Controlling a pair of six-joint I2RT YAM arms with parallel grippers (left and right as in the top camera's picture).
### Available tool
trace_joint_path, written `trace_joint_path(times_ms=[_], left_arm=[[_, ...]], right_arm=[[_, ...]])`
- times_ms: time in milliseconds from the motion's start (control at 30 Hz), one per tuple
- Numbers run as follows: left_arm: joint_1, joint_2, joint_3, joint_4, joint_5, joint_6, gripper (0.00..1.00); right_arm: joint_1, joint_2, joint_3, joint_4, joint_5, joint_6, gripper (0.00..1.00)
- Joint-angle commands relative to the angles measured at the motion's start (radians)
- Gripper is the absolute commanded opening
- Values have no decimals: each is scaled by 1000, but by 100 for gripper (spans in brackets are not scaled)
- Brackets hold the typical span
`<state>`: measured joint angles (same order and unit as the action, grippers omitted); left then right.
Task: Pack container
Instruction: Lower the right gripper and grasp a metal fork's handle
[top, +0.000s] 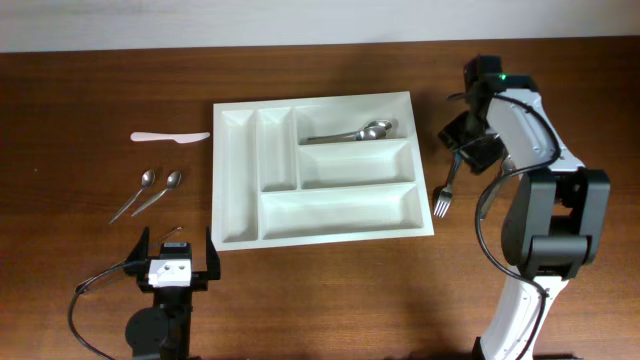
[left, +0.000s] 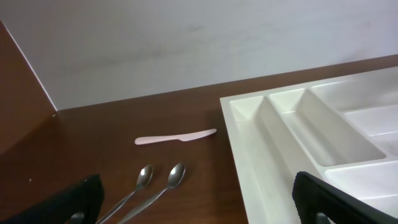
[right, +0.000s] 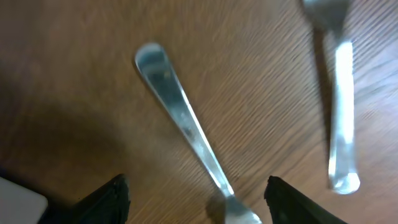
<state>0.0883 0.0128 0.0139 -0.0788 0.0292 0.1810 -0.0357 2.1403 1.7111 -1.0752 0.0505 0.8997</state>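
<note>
The right claw (right: 199, 196) is seen open, lowered over the bench (top: 330, 300). Its dark fingers (right: 109, 199) are spread to either side of a metal handle (right: 183, 121), and nothing is gripped yet. The left claw (top: 180, 252) is also held wide open and empty, parked raised at 7 o'clock from the container (top: 340, 212).

The container is found flat in the middle of the bench, its long side running left to right. Only the long compartment at its 1 o'clock corner is filled, with a few spoons (top: 352, 132). The other four are bare.

It is judged to be stiff, light moulded plastic, smooth enough to skid if bumped. It would best be taken by an outer rim or a divider wall, or simply left alone and steadied. The cutlery is thin, hard and slick, so a pinch across the handle is called for.

At 3 o'clock, just beside the rim, a fork (top: 443, 197) is laid. A second piece (right: 342, 99) is caught in the right wrist view, though which of the two it matches cannot be told. At 9 o'clock two loose spoons (top: 150, 188) are lined up together, and at 10 o'clock a pale knife (top: 170, 137) is left.

The far bench edge and the wall (top: 300, 20) are met close at 12 o'clock. Open room is offered at 6 o'clock and out past 9.
</note>
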Motion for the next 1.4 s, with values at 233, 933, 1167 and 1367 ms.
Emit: trace_joint_path(times_ms=[233,933,1167,1367], left_arm=[[6,-8,-5,-1,8,-11,99],[6,-8,-5,-2,8,-11,99],[6,-8,-5,-1,8,-11,99],[6,-8,-5,-1,8,-11,99]], right_arm=[[10,-19,-100,12,-51,67,66],[10,-18,-303,179,-70,12,51],[10,-18,-329,211,-69,-5,38],[10,-18,-329,220,-69,-5,22]])
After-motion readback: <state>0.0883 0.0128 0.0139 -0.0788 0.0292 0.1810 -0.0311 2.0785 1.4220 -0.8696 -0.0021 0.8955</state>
